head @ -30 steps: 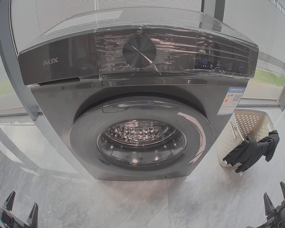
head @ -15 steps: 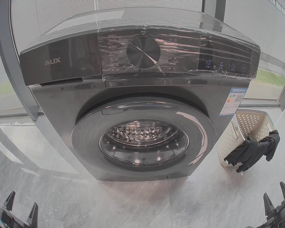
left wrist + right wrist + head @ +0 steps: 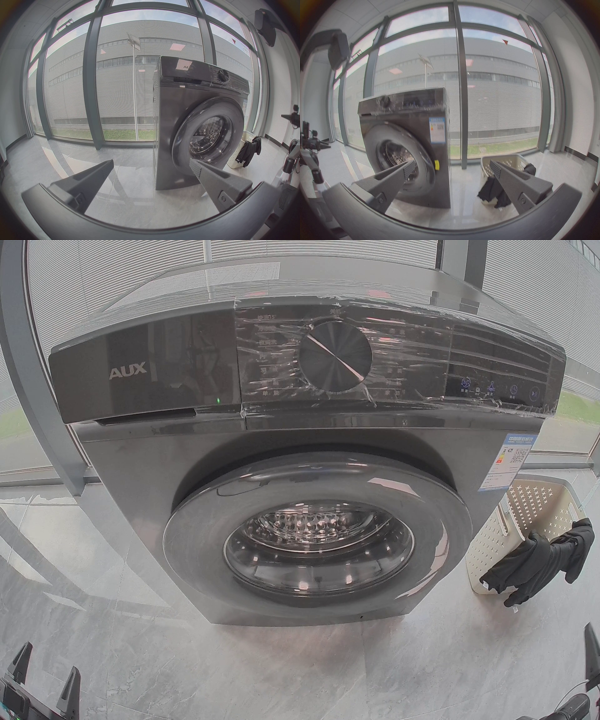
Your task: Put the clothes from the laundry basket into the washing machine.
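Note:
The grey washing machine (image 3: 312, 446) stands in front of me with its round glass door (image 3: 319, 546) shut. To its right a cream perforated laundry basket (image 3: 544, 499) sits on the floor. Dark clothes (image 3: 540, 559) hang over the basket's front rim. My left gripper (image 3: 44, 671) is low at the near left, open and holding nothing, well short of the machine. My right gripper (image 3: 451, 165) is open and empty too, with the machine (image 3: 403, 125) and the basket's clothes (image 3: 493, 190) beyond its fingers. One right fingertip (image 3: 590, 646) shows at the near right edge, in front of the basket.
Glossy grey marble floor (image 3: 281, 665) lies between me and the machine. Tall windows with dark frames (image 3: 90, 78) run behind the machine and basket. A grey pillar (image 3: 37, 396) stands to the machine's left.
The whole head picture has shifted right and slightly down, so the camera moved. My right gripper has slid toward the right edge of the head view. The left gripper holds its place.

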